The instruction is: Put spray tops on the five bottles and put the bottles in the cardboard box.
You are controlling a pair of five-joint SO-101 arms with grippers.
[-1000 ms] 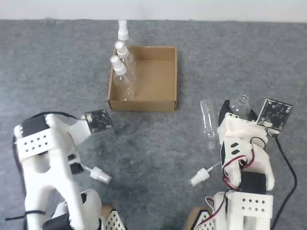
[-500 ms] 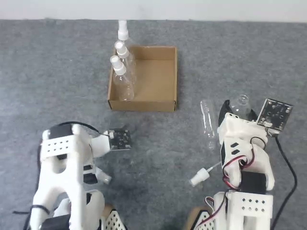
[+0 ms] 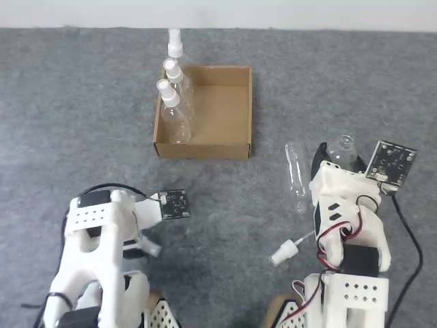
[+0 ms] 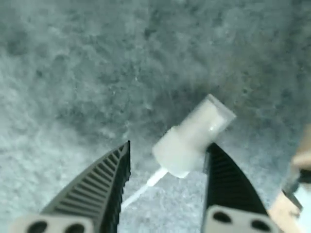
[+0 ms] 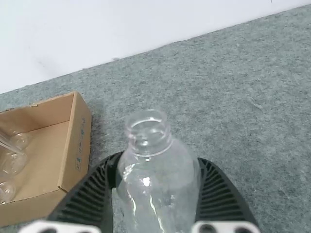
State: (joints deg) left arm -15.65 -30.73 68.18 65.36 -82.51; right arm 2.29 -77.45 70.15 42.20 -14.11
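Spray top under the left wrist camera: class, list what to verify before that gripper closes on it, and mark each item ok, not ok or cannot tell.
1. The left gripper is open: ok.
2. The spray top lies between its fingers: ok.
3. The spray top is centred in the gap: not ok, it sits close to one finger.
4. The dip tube is unbent: cannot tell.
5. The right gripper holds the uncapped bottle upright: ok.
6. The cardboard box has room beside its three capped bottles: ok.
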